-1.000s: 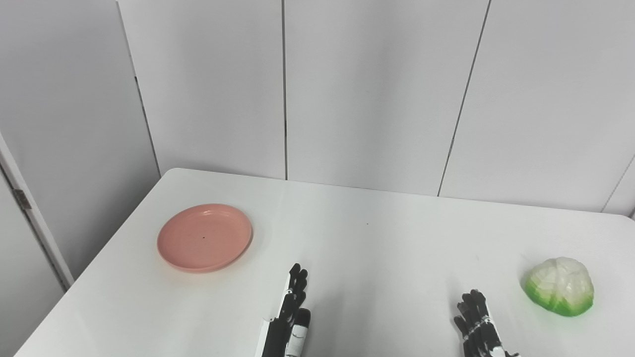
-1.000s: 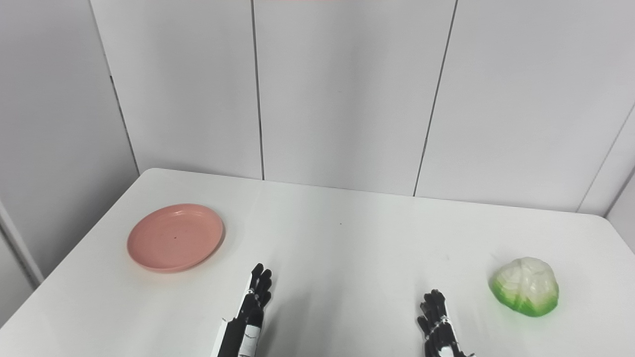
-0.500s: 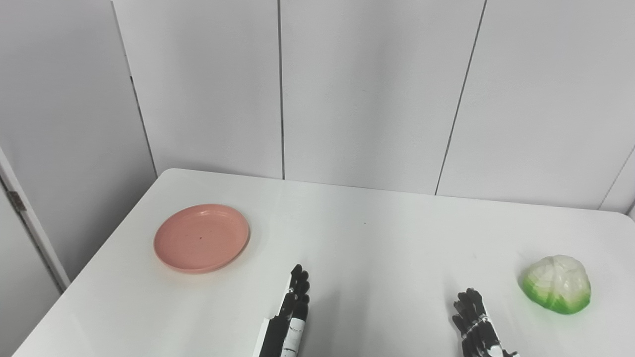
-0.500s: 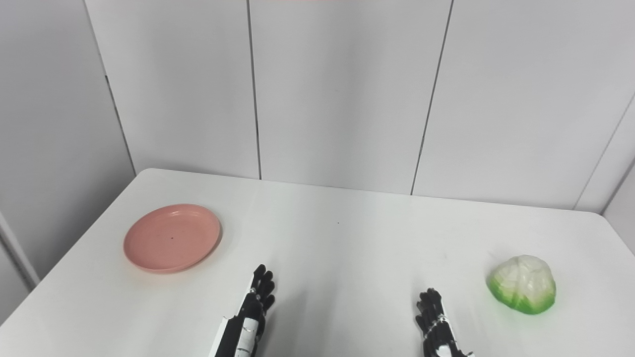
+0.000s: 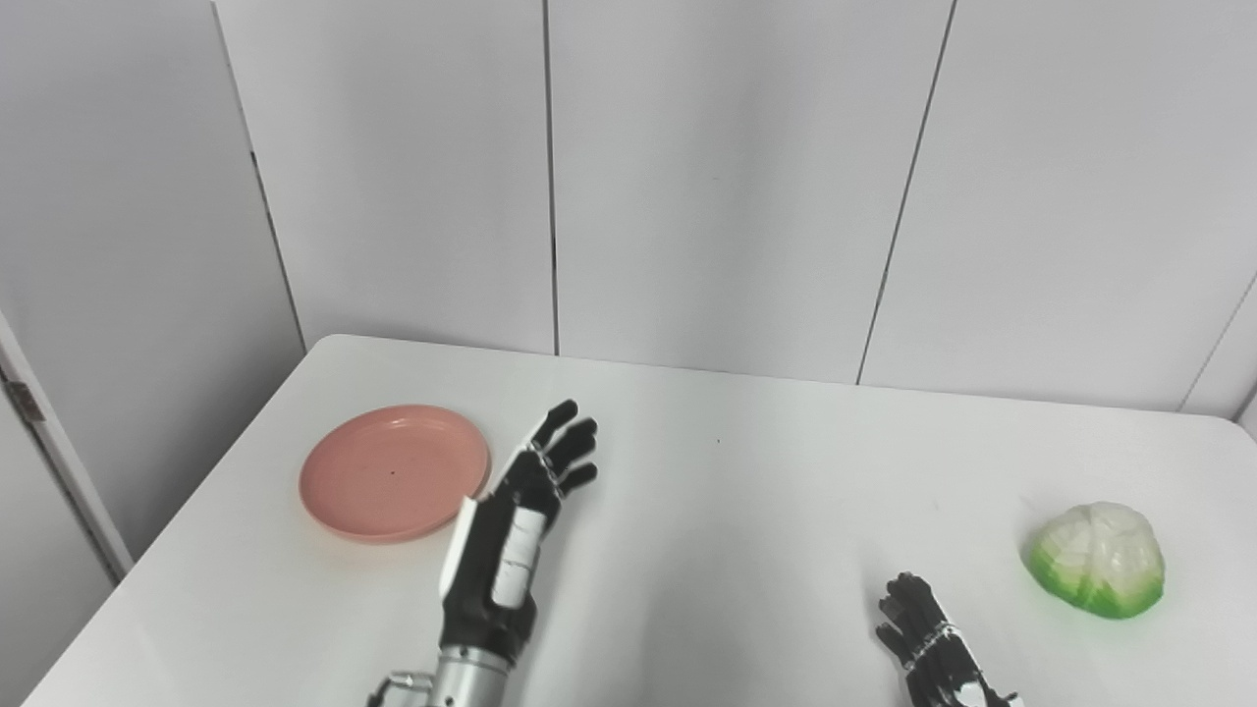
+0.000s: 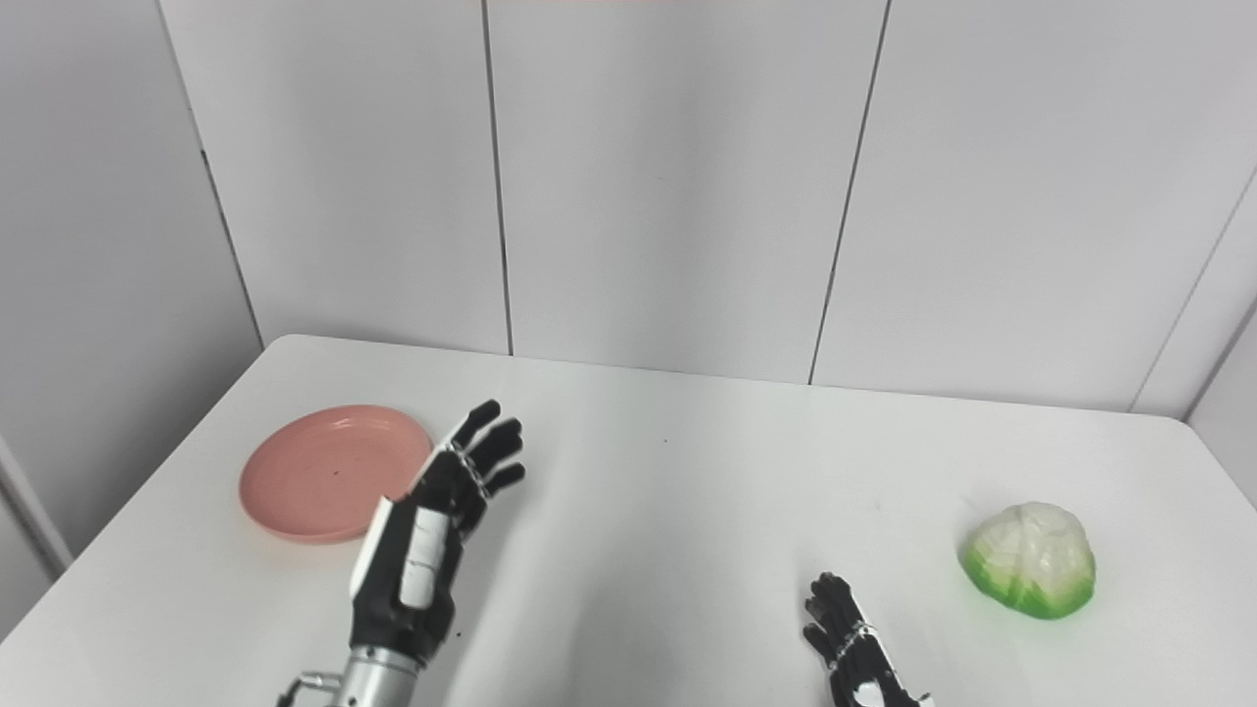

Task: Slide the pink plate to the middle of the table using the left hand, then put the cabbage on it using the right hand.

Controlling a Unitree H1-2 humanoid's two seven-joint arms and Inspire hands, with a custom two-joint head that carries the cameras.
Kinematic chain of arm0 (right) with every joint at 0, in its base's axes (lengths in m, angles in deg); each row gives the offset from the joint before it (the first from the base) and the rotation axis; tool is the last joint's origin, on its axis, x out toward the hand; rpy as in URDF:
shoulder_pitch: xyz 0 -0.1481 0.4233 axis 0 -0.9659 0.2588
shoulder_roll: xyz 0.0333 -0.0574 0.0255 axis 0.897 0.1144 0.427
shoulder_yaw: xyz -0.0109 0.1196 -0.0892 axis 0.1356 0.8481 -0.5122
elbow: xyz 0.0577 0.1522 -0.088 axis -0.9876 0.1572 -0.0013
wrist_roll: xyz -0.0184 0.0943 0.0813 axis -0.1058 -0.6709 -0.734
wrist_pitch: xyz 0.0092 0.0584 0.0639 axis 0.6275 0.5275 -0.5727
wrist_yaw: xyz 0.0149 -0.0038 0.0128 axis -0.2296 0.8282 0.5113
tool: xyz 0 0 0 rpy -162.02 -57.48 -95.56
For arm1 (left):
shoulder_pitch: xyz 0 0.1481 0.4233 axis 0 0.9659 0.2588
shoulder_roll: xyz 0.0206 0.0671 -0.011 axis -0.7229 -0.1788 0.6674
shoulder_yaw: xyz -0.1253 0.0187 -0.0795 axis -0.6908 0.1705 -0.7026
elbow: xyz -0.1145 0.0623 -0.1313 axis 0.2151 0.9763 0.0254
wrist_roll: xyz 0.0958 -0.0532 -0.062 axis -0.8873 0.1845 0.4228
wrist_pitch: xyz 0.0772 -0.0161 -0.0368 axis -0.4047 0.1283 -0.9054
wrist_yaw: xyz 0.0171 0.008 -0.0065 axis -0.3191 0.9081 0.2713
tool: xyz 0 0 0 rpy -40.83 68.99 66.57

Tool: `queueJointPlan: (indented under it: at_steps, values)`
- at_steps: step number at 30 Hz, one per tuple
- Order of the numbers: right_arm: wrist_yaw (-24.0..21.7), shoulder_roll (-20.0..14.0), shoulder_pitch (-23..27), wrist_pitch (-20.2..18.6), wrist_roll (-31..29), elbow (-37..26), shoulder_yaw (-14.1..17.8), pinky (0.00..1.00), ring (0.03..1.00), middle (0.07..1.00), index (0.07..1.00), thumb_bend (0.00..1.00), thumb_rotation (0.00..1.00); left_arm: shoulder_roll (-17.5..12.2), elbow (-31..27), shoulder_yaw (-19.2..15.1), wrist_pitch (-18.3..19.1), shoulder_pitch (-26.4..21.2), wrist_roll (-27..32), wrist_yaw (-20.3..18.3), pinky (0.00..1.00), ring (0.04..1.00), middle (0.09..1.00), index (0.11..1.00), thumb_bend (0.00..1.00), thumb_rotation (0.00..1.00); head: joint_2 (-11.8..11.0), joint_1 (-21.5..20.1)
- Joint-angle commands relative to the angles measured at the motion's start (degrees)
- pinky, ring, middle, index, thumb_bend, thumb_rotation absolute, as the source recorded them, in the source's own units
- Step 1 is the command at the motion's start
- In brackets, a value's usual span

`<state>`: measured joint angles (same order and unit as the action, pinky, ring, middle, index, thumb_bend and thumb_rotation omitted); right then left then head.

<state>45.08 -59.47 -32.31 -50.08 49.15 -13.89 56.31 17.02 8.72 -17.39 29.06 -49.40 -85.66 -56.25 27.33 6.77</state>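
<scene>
Table [image 5: 746, 511]: white, rounded corners, carrying all items listed.

Pink plate [image 5: 395, 472]: lying flat near the left edge, toward the far left corner, with nothing resting on it.

Cabbage [image 5: 1097, 559]: white-topped, green-based, sitting near the right edge, well apart from the plate.

Left hand [image 5: 516, 520]: hovering above the surface just beside the plate's right rim, back facing the cameras, fingers [image 5: 567, 440] spreading apart and extending toward the far edge, gripping nothing; not touching the plate.

Right hand [image 5: 928, 643]: showing partly at the near edge, fingers pointing upward and slightly apart, holding nothing, lying near the cabbage without touching it.
</scene>
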Motion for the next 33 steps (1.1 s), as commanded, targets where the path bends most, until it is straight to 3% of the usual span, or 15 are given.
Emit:
queueJointPlan:
  at_steps: [1, 3, 7, 19, 24, 27, 33]
  values:
    - [1.69, 0.59, -1.7, -3.53, 0.08, 1.26, 1.28, 0.91, 0.919, 0.917, 0.883, 0.85, 1.0, -0.58, -0.86, -0.77, -0.5, -3.37, 0.46, -0.01, 0.82, 0.847, 0.816, 0.814, 0.93, 0.94, 0.17, 0.18]
    - [1.47, 0.4, -1.84, -3.34, -0.07, 1.21, 1.32, 0.9, 0.912, 0.91, 0.862, 0.85, 1.0, -2.01, 0.09, -1.91, -0.55, -5.91, 0.16, 0.13, 0.78, 0.785, 0.761, 0.763, 0.95, 0.92, 0.33, 0.25]
    - [1.29, 0.09, -2.11, -3.61, -0.23, 0.88, 1.37, 0.89, 0.907, 0.904, 0.851, 0.86, 1.0, -5.31, 2.56, -4.11, -0.32, -10.1, 1.69, -0.96, 0.79, 0.772, 0.76, 0.729, 0.98, 0.88, 0.64, 0.27]
    - [0.98, -0.46, -2.36, -4.2, -0.66, 0.4, 1.51, 0.87, 0.898, 0.892, 0.846, 0.87, 1.0, -16.65, 10.5, -10.57, 0.29, -18.64, 2.82, -1.64, 0.73, 0.831, 0.82, 0.794, 1.0, 0.87, 0.67, 0.76]
    - [0.69, -0.78, -2.24, -3.94, -1.11, 0.97, 1.74, 0.87, 0.898, 0.893, 0.847, 0.86, 1.0, -20.64, 17.18, -12.85, -2.34, -21.34, 3.92, -2.6, 0.73, 0.817, 0.813, 0.796, 1.0, 0.89, 0.32, 1.21]
    - [0.61, -0.95, -2.17, -3.68, -1.12, 1.22, 1.84, 0.87, 0.899, 0.893, 0.845, 0.87, 1.0, -21.89, 22.06, -14.29, -4.28, -22.98, 5.25, -2.93, 0.75, 0.827, 0.821, 0.804, 1.0, 0.89, 0.25, 1.28]
    - [0.32, -1.1, -2.12, -2.87, -1.24, 1.89, 1.89, 0.86, 0.898, 0.893, 0.843, 0.86, 1.0, -24.56, 33.4, -16.18, -9.29, -25.88, 6.53, -3.69, 0.69, 0.813, 0.823, 0.815, 1.0, 0.88, -0.48, 1.42]
